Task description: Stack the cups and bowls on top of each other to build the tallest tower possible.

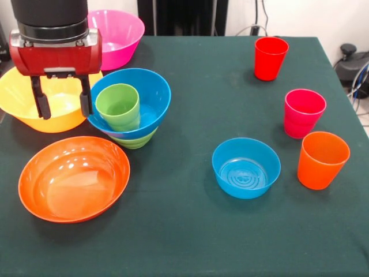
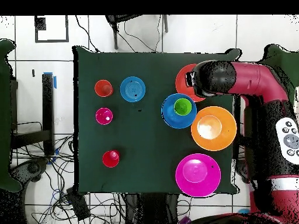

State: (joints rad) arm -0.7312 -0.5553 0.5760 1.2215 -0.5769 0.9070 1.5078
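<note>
The tower is a small green bowl (image 1: 134,140) with a wide blue bowl (image 1: 151,92) on it and a light green cup (image 1: 118,107) standing in the blue bowl; from overhead the blue bowl (image 2: 172,111) and the green cup (image 2: 183,106) show. My gripper (image 1: 63,105) hangs just left of the tower, open and empty, its fingers spread before the big yellow-orange bowl (image 1: 17,98). Red cup (image 1: 270,57), magenta cup (image 1: 303,112) and orange cup (image 1: 323,160) stand apart at the right. A small translucent blue bowl (image 1: 246,167) sits beside the orange cup.
A shallow orange-red bowl (image 1: 74,178) lies in front of the tower; in the overhead view the arm (image 2: 245,79) covers part of it. The big pink bowl (image 1: 118,34) sits at the far left corner of the green cloth (image 1: 190,231). Cables lie on the floor around the table.
</note>
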